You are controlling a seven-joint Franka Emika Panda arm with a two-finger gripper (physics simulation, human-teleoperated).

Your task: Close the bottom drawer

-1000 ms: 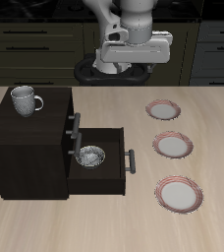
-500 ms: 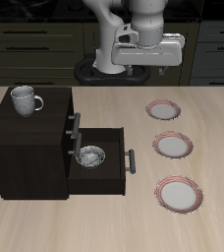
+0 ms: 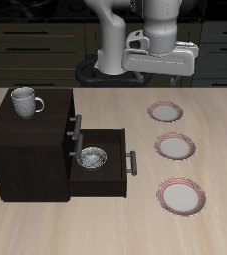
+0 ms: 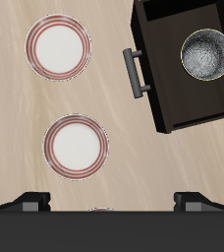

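The dark-brown cabinet point(image 3: 26, 144) stands on the table. Its bottom drawer point(image 3: 122, 165) is pulled out, with its grey bar handle point(image 3: 133, 162) facing the plates. A metal bowl point(image 3: 94, 157) lies inside the drawer. The upper drawer front point(image 3: 69, 127) with a like handle is closed. My gripper point(image 3: 163, 68) hangs high above the table, farther back than the drawer, over the area near the plates. In the wrist view the gripper point(image 4: 112, 202) is open and empty, and the drawer point(image 4: 173, 94), its handle point(image 4: 136, 72) and the bowl point(image 4: 204, 53) show far below.
Three red-rimmed white plates lie in a row beside the drawer: one far back point(image 3: 167, 111), one in the middle point(image 3: 175, 148), one near the front edge point(image 3: 181, 195). A metal mug point(image 3: 24, 101) stands on the cabinet top. Kitchen cabinets line the back.
My gripper has moved sideways, away from above the cabinet side and toward above the plates, staying high. The drawer, the bowl and the plates have not moved.
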